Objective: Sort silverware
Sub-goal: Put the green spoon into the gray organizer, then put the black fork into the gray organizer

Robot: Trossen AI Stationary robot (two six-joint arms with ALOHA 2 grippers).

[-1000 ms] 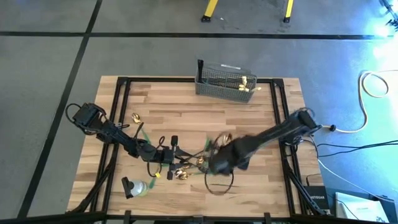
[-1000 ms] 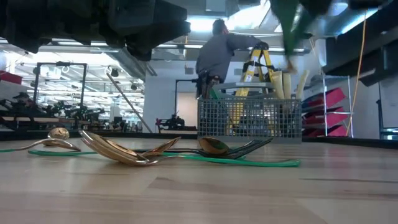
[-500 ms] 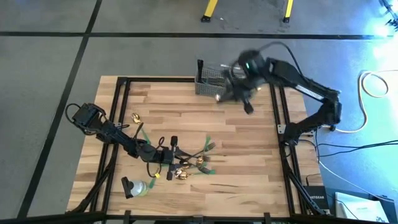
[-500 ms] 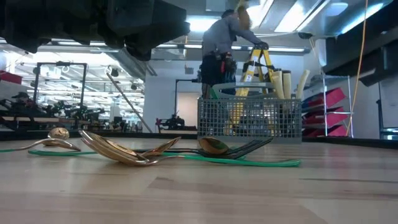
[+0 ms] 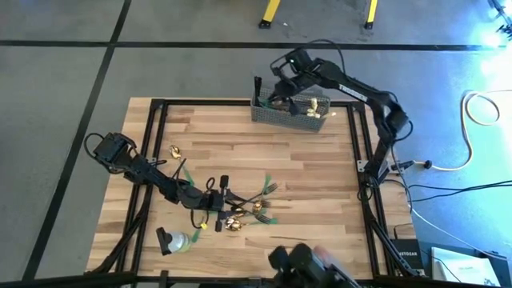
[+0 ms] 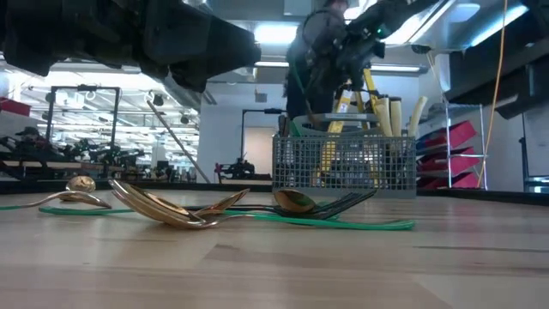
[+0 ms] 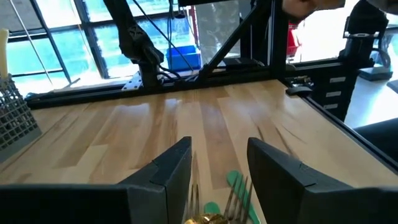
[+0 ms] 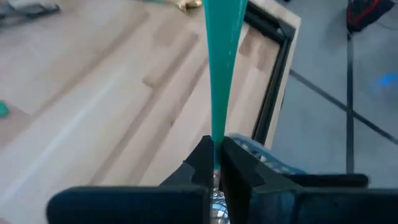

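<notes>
Right claw hovering over the mesh basket, pinching a green-handled piece.
Its working end is hidden; left claw is waiting half-open above surface cutlery.

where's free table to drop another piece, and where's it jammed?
Free: the wood between the mesh basket and the silverware pile, and the right side along the table frame. Crowded: front-left, where the left pincer hovers above the pile. Right pincer is over the basket.
</notes>
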